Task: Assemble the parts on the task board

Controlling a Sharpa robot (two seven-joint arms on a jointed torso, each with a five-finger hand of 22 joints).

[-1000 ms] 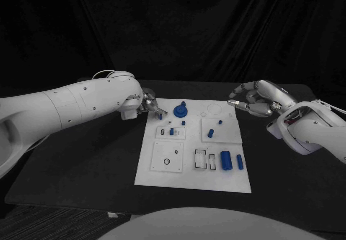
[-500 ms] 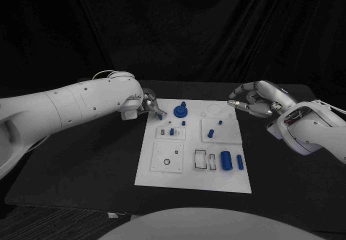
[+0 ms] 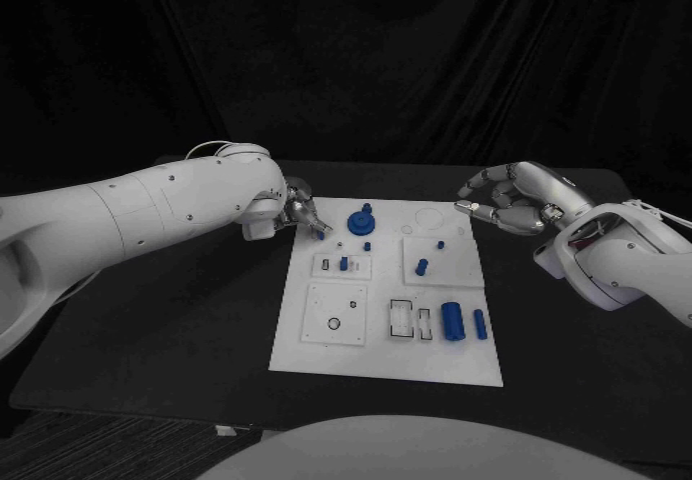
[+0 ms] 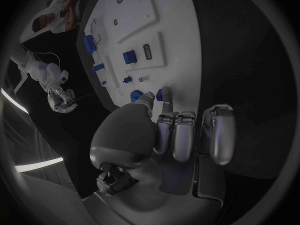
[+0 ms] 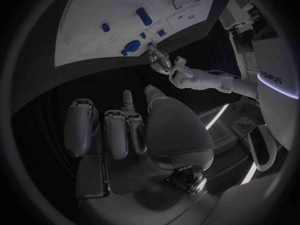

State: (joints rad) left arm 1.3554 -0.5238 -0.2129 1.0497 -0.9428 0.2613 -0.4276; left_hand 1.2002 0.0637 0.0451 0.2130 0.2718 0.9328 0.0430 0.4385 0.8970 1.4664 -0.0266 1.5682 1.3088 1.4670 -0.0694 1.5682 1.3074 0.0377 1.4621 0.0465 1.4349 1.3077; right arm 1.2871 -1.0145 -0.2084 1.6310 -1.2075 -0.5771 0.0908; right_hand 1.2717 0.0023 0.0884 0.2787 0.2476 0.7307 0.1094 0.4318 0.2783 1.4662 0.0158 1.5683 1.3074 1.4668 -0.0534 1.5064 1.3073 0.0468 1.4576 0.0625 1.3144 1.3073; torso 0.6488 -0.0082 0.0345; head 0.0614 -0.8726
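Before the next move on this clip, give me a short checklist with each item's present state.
1. Left hand at the task board: ok, it sits over the board's far left corner.
2. Left hand's hold on the small blue part: cannot tell; the part shows at its fingertips, but no clear pinch shows.
3. Right hand free: ok, it hangs off the board's far right side, fingers curled, holding nothing.
4. Blue knob upright on the board: ok.
5. Large blue cylinder and the smaller one beside it: ok, both lie on the board, untouched.
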